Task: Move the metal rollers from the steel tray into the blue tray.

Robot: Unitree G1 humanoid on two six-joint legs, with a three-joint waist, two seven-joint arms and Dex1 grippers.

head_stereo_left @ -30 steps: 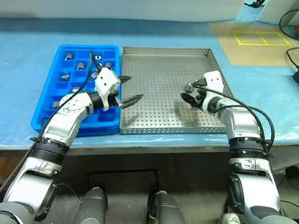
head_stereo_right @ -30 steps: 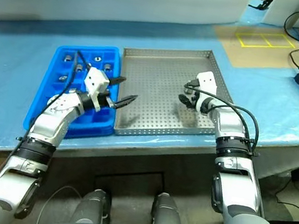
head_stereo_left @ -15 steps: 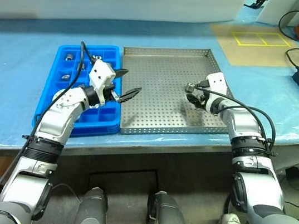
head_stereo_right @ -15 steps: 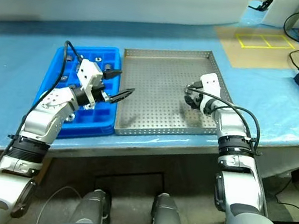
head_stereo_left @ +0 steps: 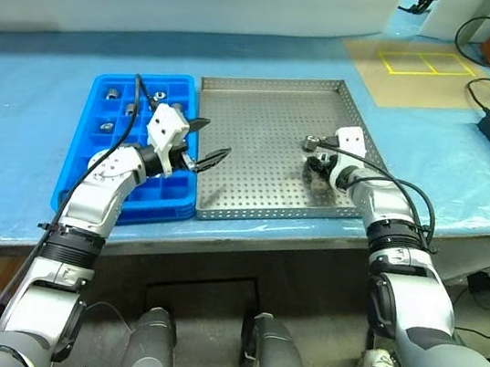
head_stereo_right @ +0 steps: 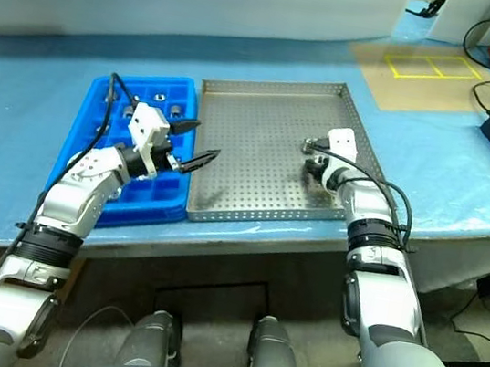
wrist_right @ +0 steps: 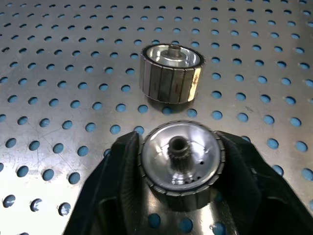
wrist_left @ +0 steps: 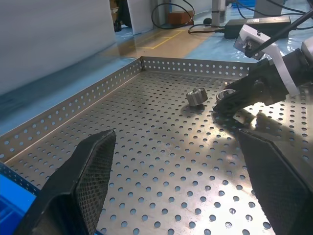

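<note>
Two metal rollers are on the steel tray (head_stereo_left: 265,113): one roller (wrist_right: 179,164) sits between the right end effector's (wrist_right: 179,196) fingers, the other roller (wrist_right: 170,73) just beyond its fingertips. About six more rollers (head_stereo_left: 112,90) occupy compartments of the single blue tray (head_stereo_left: 81,168), beside the left end effector (head_stereo_left: 205,141).

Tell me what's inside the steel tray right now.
Two metal rollers on the steel tray's perforated floor: one between the fingers of the right gripper, another lying free just beyond it. The floor under the gripper is bare.
</note>
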